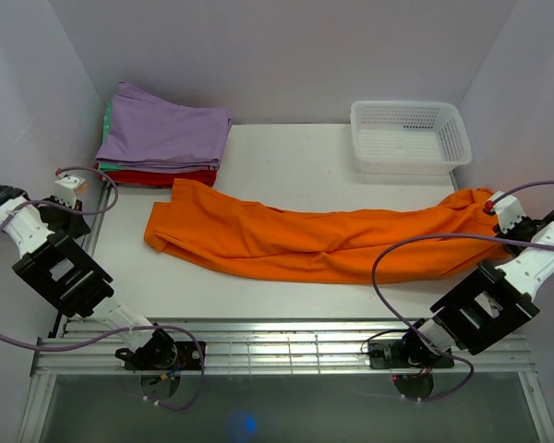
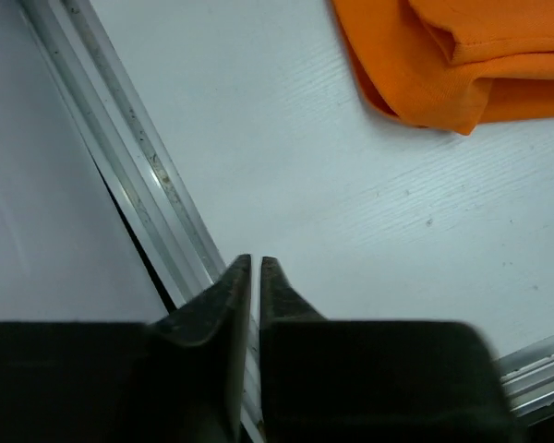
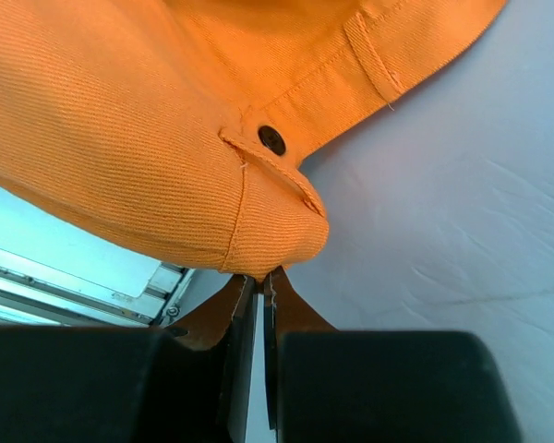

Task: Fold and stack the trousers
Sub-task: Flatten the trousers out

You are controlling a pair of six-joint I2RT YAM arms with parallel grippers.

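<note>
1. Right gripper [image 3: 261,277]: jaws closed to a slit, pinching a fold of the trousers [image 1: 323,242] at the fingertips, just below a dark button [image 3: 271,140] on the waistband.
2. Left gripper [image 2: 256,261]: jaws nearly touching with only a thin gap and nothing in it. It sits over the rail [image 2: 157,175] at the table's left edge, well apart from the cloth.
3. Trousers lie on the white table [image 1: 286,152], long axis roughly left-right. The waist end is right, at the table's right edge; the leg ends are left.
4. Unclear: how deep the cloth sits in the right jaws. The legs overlap, so in the top view they can't be told apart.
5. Counts: one pair of trousers and one white basket [image 1: 408,137] at far right. One stack of folded garments [image 1: 162,138] at far left has lilac on top, with green and red showing only as edges below.
</note>
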